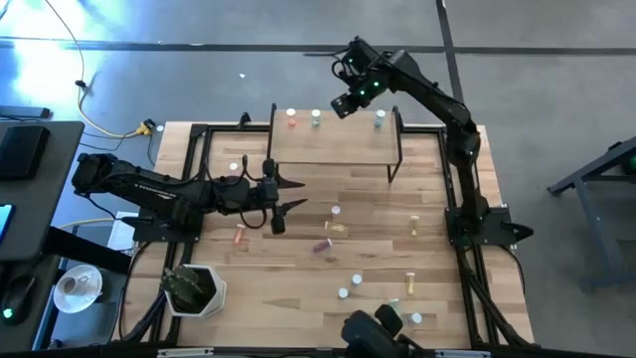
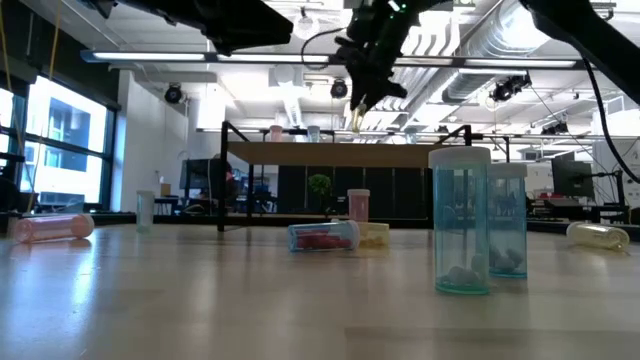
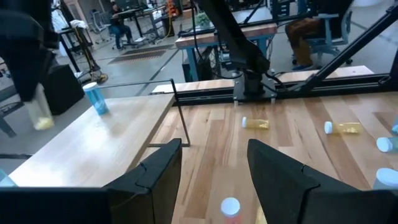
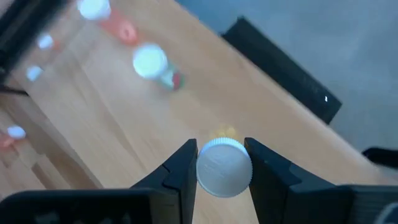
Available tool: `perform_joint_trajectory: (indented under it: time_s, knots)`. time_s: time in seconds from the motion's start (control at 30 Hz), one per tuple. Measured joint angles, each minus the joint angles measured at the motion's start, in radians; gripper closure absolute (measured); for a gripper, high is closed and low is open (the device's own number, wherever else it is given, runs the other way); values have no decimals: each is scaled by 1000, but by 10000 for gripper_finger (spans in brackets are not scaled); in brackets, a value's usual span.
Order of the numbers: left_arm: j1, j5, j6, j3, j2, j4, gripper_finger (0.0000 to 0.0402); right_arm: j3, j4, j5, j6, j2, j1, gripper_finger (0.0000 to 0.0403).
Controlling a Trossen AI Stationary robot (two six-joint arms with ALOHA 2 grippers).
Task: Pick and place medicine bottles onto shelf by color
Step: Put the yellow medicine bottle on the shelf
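Above wooden shelf [image 1: 333, 147], right claw [image 4: 222, 163] grips round-capped bottle [image 4: 224, 167].

The shelf [image 1: 333, 149] carries three upright bottles along its back edge: a red bottle [image 1: 291, 118], a green bottle [image 1: 316, 118] and a blue bottle [image 1: 380, 119]. The right gripper [image 1: 344, 105] hovers between the green and blue ones.

The table [image 1: 298, 288] carries loose bottles [image 1: 336, 228] just beyond the left gripper [image 1: 291, 196], and a plant pot [image 1: 196, 289].

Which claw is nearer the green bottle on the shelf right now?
Right. The right claw, holding a yellow bottle, hovers just beside the green bottle on the shelf; the left claw sits open over the table in front of the shelf.
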Motion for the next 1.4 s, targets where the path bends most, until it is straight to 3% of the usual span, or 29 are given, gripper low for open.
perform_joint_trajectory:
  time_s: [0.23, 1.4]
  knots:
    - [0, 0, 0, 0, 0, 0, 227, 0, -92, 76, -24, 36, 3, 299]
    - [0, 0, 0, 0, 0, -14, 227, -1, -65, 119, -46, 83, 28, 299]
